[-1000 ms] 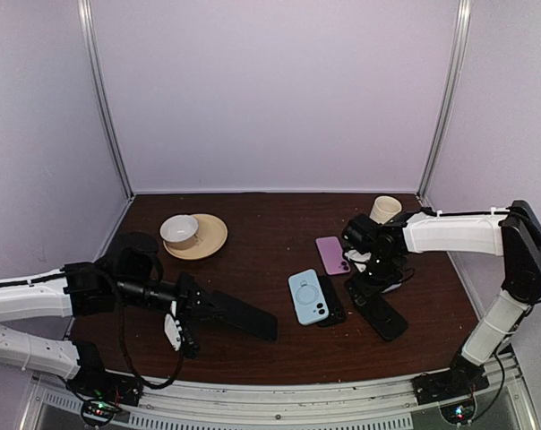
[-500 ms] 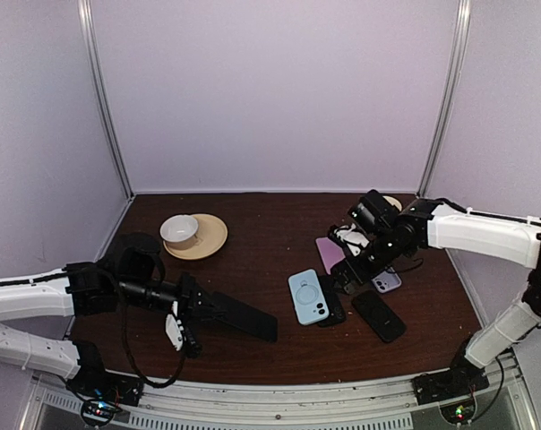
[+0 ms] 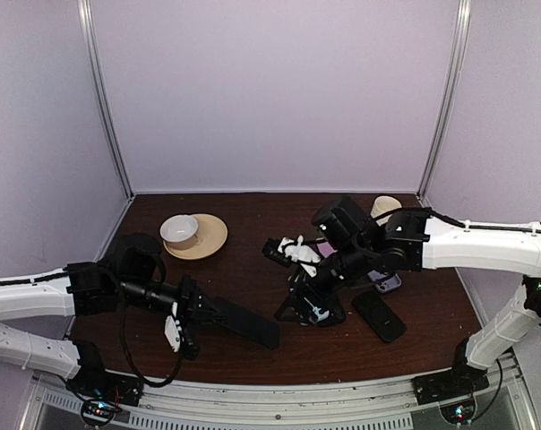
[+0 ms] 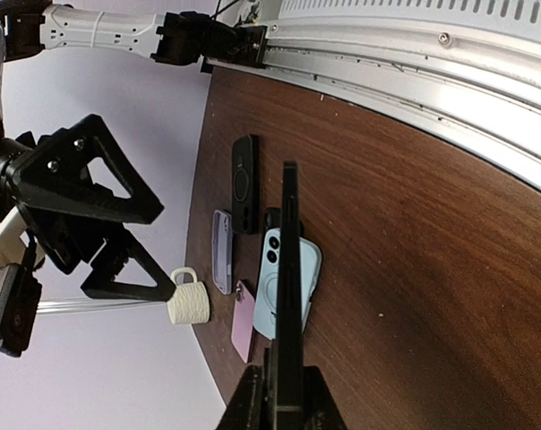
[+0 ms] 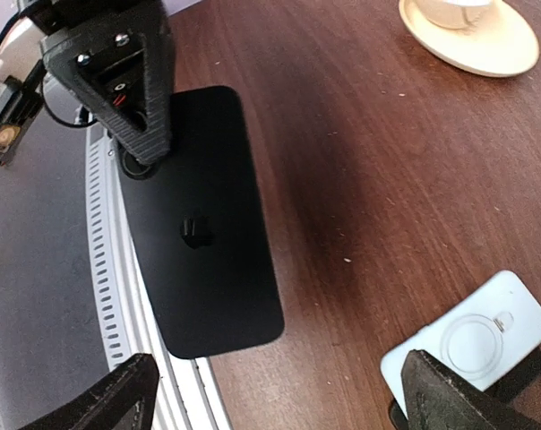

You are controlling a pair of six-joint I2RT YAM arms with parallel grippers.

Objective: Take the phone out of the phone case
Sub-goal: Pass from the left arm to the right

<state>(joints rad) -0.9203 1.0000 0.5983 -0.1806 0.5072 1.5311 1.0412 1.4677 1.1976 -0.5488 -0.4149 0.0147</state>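
Observation:
My left gripper (image 4: 287, 399) is shut on a black phone (image 3: 240, 321), holding it roughly flat just above the table's near left. The right wrist view shows that phone's logo back (image 5: 199, 224) and the left fingers (image 5: 132, 98) clamping one end. A light blue phone case (image 4: 291, 279) with a phone's camera lenses showing lies flat mid-table. My right gripper (image 3: 285, 282) hangs over it with jaws wide open and nothing between them, hiding most of it from above. Only a corner of that case (image 5: 478, 339) shows by the right finger.
A black case or phone (image 3: 379, 314) lies flat to the right. A pink phone (image 4: 242, 321) and a lavender one (image 4: 221, 251) lie beyond the blue case. A cream mug (image 3: 384, 208) stands at the back right, a bowl on a saucer (image 3: 195, 236) at the back left.
My right arm has swung left, from over the black case and purple phones to above the light blue case, jaws opening fully. The left arm and its phone have stayed put.

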